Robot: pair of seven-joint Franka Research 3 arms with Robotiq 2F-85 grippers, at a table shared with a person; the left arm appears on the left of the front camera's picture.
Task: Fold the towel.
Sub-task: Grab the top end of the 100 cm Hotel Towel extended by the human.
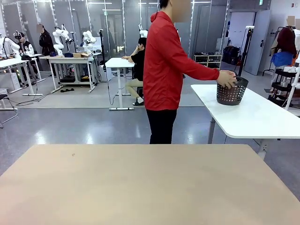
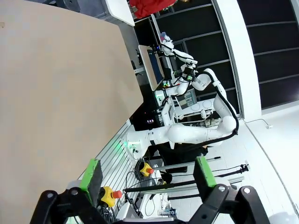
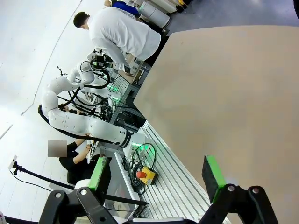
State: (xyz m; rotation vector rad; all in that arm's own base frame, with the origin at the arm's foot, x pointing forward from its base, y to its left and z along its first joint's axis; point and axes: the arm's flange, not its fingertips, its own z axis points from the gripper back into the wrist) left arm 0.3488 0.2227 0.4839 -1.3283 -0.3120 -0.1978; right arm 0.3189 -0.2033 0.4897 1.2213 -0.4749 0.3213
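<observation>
Person's hand (image 1: pixel 227 78) at far-right basket (image 1: pixel 232 93); left gripper (image 2: pixel 147 164) & right gripper (image 3: pixel 155 162) wide, empty. Wait till towel lies flat on table (image 1: pixel 140 187).

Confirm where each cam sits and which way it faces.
Front: fixed between the arms, facing across the tan table to the person in red reaching to a black basket.
Left wrist: on the left arm, looking past the open left hand over the table edge toward the right arm.
Right wrist: mirrored, past the open right hand toward the left arm.
Shared: the tan table, all three.
</observation>
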